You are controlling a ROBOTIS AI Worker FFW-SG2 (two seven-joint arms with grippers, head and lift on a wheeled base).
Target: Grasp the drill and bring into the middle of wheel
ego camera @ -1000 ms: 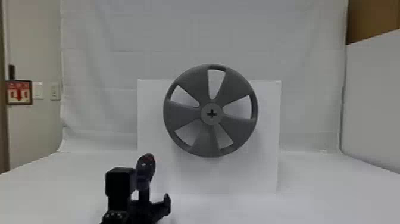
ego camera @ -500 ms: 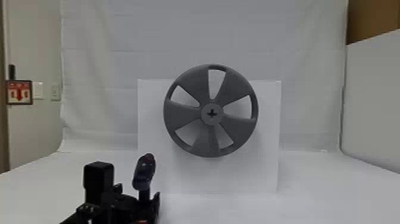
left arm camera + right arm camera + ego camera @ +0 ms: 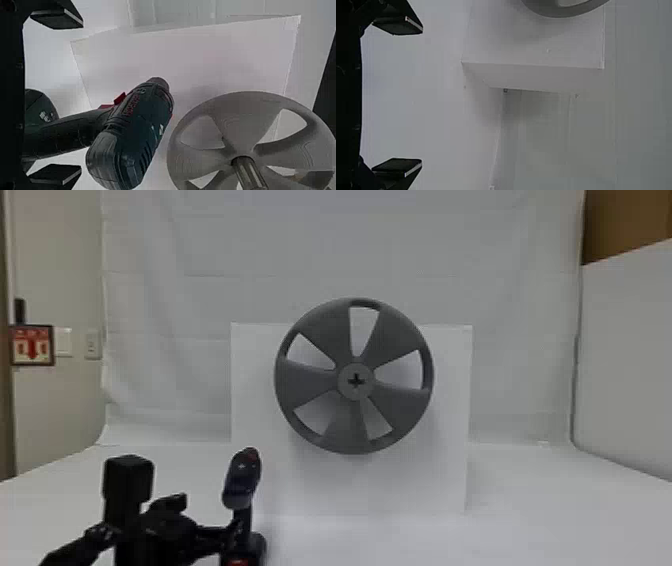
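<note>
While L gripper (image 3: 202, 527) gapes, drill hndl (image 3: 67, 132) shows btwn fingers (image 3: 55, 173), L wrist view | R gripper (image 3: 421, 97) spread | 1 drill (image 3: 242, 480), 1 wheel (image 3: 306, 382), 2 grippers

Before me I see the drill (image 3: 138, 126) in dark, smooth plastic, the wheel (image 3: 309, 384) in matt grey, plastic-like material, its shaft (image 3: 250, 174) shiny like metal, and behind it a pale cloth (image 3: 310, 245), softly wrinkled.

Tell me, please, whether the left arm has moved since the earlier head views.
Yes, in the head view the left arm has shifted to the left, farther from the wheel.
</note>
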